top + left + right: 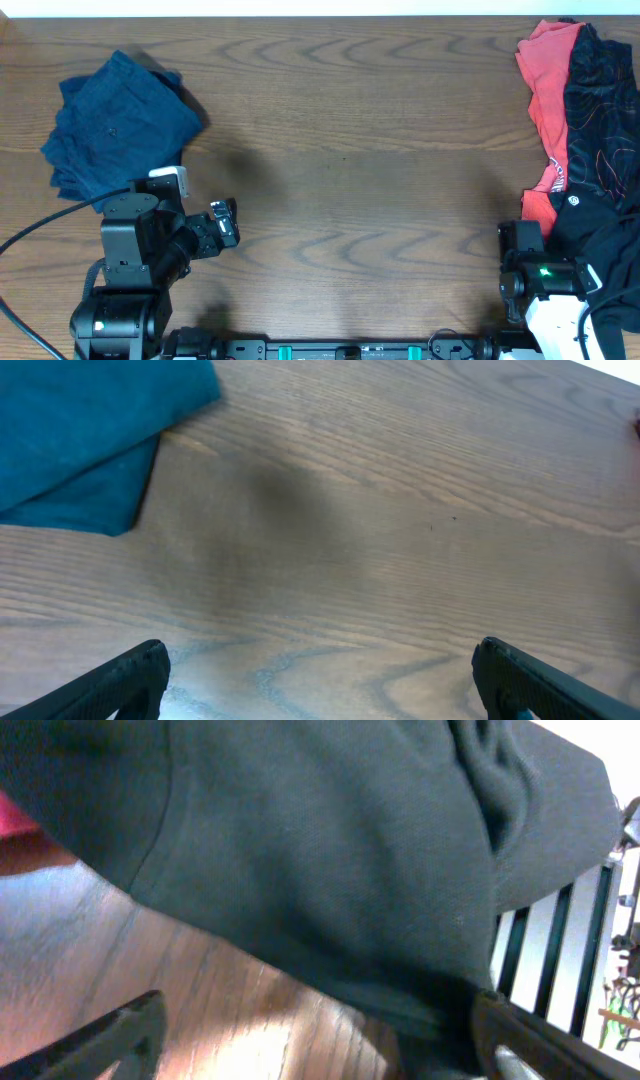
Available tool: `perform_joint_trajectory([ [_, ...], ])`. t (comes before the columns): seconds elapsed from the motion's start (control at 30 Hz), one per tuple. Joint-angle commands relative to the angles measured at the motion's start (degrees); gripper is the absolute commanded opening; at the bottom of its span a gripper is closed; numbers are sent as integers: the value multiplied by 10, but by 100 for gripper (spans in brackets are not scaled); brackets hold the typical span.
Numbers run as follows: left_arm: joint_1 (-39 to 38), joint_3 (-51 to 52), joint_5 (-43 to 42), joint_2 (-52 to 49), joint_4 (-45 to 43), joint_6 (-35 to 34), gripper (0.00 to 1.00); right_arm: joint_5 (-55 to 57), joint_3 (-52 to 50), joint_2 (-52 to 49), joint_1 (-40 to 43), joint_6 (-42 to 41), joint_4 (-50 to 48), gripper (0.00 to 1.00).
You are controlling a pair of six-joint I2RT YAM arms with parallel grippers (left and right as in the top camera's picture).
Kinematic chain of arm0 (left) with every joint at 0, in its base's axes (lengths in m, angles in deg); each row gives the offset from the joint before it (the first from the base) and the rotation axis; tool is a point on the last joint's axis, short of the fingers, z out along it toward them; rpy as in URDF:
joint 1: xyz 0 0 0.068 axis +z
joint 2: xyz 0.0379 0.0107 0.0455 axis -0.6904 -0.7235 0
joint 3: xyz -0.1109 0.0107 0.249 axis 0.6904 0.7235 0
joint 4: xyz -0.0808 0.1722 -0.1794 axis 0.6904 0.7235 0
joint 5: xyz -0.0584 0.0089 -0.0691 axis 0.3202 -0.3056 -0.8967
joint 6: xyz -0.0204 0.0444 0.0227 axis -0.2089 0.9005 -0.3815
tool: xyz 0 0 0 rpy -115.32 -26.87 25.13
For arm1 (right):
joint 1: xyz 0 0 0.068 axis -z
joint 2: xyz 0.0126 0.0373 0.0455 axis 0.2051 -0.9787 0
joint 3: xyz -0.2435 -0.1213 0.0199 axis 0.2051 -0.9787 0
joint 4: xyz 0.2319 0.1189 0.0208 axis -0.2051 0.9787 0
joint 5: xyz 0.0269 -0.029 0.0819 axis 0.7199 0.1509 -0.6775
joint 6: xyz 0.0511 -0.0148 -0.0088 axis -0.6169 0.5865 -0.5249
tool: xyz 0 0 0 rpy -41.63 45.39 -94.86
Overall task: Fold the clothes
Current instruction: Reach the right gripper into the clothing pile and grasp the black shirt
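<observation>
The step in hand looks like fetching the next garment: the right tool (318,1008) is at the black shirt (605,250), which lies slumped at 4 o'clock on the tabletop (360,150), its lower part running off the edge of the overhead view. In the right wrist view the 2 fingers stand wide apart, with dark cloth hanging just above and between them and brushing the right-hand finger. Nothing is pinched, so the shirt appears to be not yet gripped.

The left tool (320,660) is also wide and holds nothing. It hovers over bare wood at 8 o'clock.

The next move probably calls for closing the right tool on an edge or hem of the shirt and drawing it to the bare middle, where it can be spread flat. The left tool would likely need to catch the opposite edge.

The shirt is plain, matte and heavily rumpled, with 1 small white logo showing from overhead. Its upper edge touches a red garment (545,95) and a black garment with red print (600,110), heaped at 2 o'clock. A navy garment (120,125) sits well apart at 10 o'clock in a loosely folded bundle.
</observation>
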Motion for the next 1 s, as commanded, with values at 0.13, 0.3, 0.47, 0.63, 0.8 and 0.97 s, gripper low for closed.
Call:
perform_joint_trajectory([
  [0.13,2,-11,-7,0,-4,1,98,39,-3,0,6,-105,39,85],
  [0.3,2,-11,-7,0,-4,1,98,39,-5,-4,12,-129,37,80],
  [0.47,2,-11,-5,0,-4,1,98,35,-30,-11,21,-129,11,78],
  [0.63,2,-11,-5,0,-5,1,98,36,-44,-15,20,-122,-3,56],
  [0.8,2,-11,-5,0,-9,1,98,34,-42,-15,20,-112,-11,1],
  [0.97,2,-11,-5,0,-14,1,98,0,1,-15,20,76,-76,1],
])
